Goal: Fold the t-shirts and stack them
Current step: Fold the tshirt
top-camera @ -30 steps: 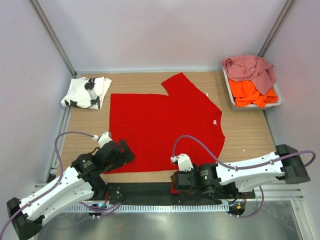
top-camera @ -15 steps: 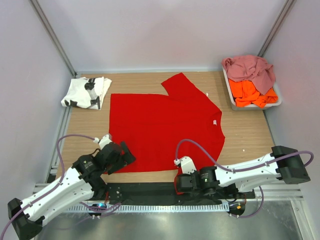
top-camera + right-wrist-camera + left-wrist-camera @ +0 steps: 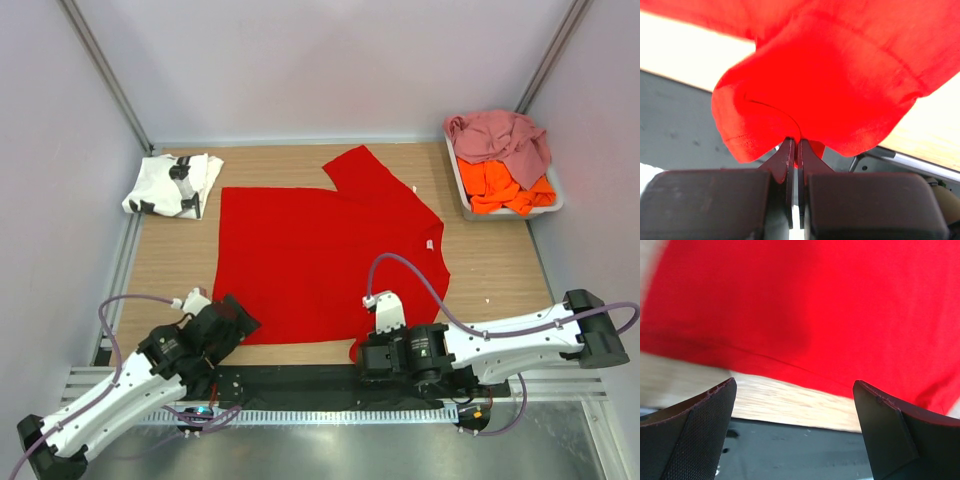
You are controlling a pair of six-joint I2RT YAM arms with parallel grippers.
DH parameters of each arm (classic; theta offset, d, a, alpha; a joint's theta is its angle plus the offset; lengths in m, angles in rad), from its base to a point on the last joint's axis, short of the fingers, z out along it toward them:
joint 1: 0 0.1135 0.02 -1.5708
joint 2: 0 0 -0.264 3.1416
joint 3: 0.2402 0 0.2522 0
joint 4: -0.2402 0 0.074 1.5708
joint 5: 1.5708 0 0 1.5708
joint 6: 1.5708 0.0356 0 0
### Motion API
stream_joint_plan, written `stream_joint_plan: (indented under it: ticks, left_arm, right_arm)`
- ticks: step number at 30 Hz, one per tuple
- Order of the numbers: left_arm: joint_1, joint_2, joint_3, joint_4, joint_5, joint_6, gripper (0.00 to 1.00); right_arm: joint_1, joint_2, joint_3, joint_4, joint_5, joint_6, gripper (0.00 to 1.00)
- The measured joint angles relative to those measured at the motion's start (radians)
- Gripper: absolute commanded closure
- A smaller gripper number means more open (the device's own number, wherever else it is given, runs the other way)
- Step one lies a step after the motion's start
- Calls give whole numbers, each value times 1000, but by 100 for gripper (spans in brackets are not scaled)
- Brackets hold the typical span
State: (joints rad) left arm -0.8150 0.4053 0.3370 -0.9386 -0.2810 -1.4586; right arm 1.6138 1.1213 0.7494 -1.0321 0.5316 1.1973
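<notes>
Since a second ago the right hand [image 3: 362,352] has clamped shut and risen a little from the near edge, and the near right sleeve of the red t-shirt [image 3: 320,250], which hung over that edge, now sits bunched up in its grip. In the right wrist view the right hand [image 3: 794,145] has its two fingers [image 3: 785,162] pressed together on a fold of the red t-shirt [image 3: 840,75], and the cloth bulges in a rounded puff just beyond the tips.

Meanwhile the left hand [image 3: 238,322] has drawn back toward the near edge and now hovers at the shirt's near left corner. Its fingers [image 3: 700,430] are spread as wide as they go, gripping nothing, with the hem of the red t-shirt [image 3: 805,305] and a strip of bare counter [image 3: 790,402] showing between them.

The red t-shirt lies spread flat over the middle of the counter [image 3: 490,265], with its far sleeve pointing away from the arms. Far to its left, near the back corner, the white t-shirt [image 3: 172,185] lies folded, black print showing. Behind the red t-shirt's right side stands the tray [image 3: 457,172], holding the orange t-shirt [image 3: 500,185] with the pink t-shirt [image 3: 500,135] crumpled on top of it; neither has shifted.
</notes>
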Motion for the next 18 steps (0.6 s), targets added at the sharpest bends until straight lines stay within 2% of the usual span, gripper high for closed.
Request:
stream_joint_plan:
  ticks: [4, 10, 13, 14, 15, 18]
  left_arm:
    - [-1, -5, 19, -106, -61, -58, 0]
    - [-1, 269, 69, -124, -113, -78, 0]
    - [9, 351, 72, -121, -123, -79, 8]
    - [18, 359, 72, -121, -126, -80, 10]
    - [27, 359, 72, -117, -130, -80, 17]
    - [51, 359, 72, -110, -146, -80, 25]
  right_arm:
    - [0, -11, 14, -28, 77, 64, 99]
    - [-10, -102, 13, -52, 157, 107, 99]
    - [-20, -147, 13, -69, 179, 111, 99]
    - [-22, -159, 13, -74, 184, 111, 99]
    - [-24, -173, 13, -79, 188, 112, 99]
    - [-26, -218, 10, -90, 197, 112, 99]
